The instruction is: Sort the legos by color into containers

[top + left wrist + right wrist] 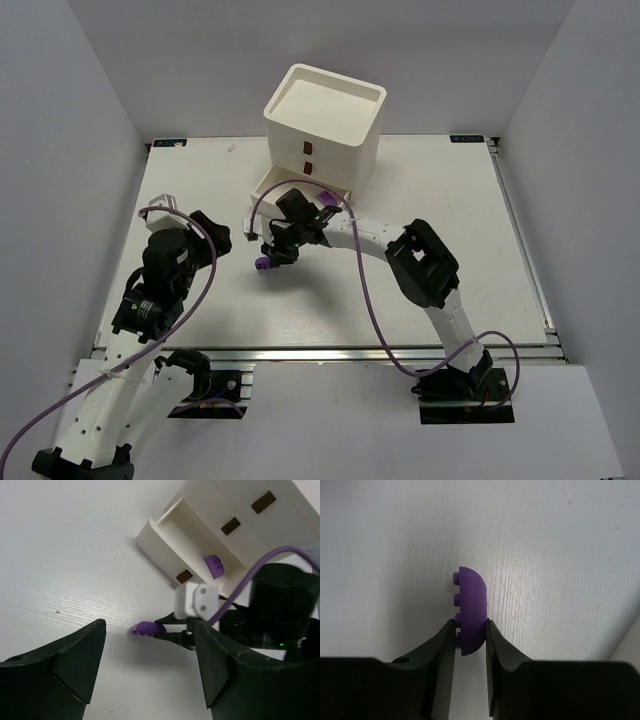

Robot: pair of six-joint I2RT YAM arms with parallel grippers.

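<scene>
My right gripper (471,630) is shut on a purple lego (470,609), a curved studded piece held on edge just above the white table. It also shows in the top view (266,263) and in the left wrist view (145,628). The white mini chest (322,117) stands at the back; its bottom drawer (268,183) is pulled open. Another purple lego (214,565) lies in that open drawer (170,536). My left gripper (150,672) is open and empty, to the left of the held piece. No green or lime legos show.
The right arm's purple cable (371,290) loops over the table's middle. The two upper drawers with brown pulls (308,151) are closed. Grey walls enclose the table on the left, right and back.
</scene>
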